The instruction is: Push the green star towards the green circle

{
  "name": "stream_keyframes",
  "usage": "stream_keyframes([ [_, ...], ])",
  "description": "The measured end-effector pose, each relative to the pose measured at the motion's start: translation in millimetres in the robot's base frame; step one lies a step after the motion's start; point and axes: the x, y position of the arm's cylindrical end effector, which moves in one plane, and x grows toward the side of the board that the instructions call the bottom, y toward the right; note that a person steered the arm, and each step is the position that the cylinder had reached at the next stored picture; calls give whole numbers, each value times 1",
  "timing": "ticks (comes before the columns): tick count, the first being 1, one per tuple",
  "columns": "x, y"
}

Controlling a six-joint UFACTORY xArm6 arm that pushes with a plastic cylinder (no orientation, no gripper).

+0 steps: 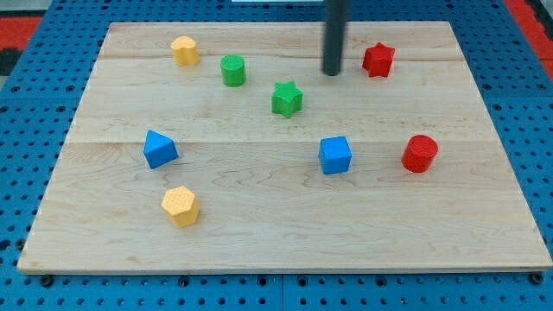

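Your rod has no fingers that could open or close; it ends only in my tip, which stands on the wooden board and grips nothing. From my tip, the green star lies near, toward the view's left and a little toward the view's bottom, apart and not touching. The green circle is further to the view's left of my tip, at almost the same height as it, beyond the star and slightly toward the view's top from it. The risk, in my judgement, is the angle of contact: to send the star to the circle, my tip should meet it on its right and slightly lower side, but now my tip is above that line. If you push straight from here, the star will probably go toward the view's bottom-left and pass under the circle. The star's points may also make it turn and slip off my tip. The red star is just to the view's right of my tip, so a wide swing backward could disturb it.
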Motion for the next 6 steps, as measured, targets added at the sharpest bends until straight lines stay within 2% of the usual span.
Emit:
stream_keyframes([
  [1,57,45],
  [2,113,6],
  [3,103,-68],
  [4,73,-121],
  [5,60,-116],
  [6,50,-45],
])
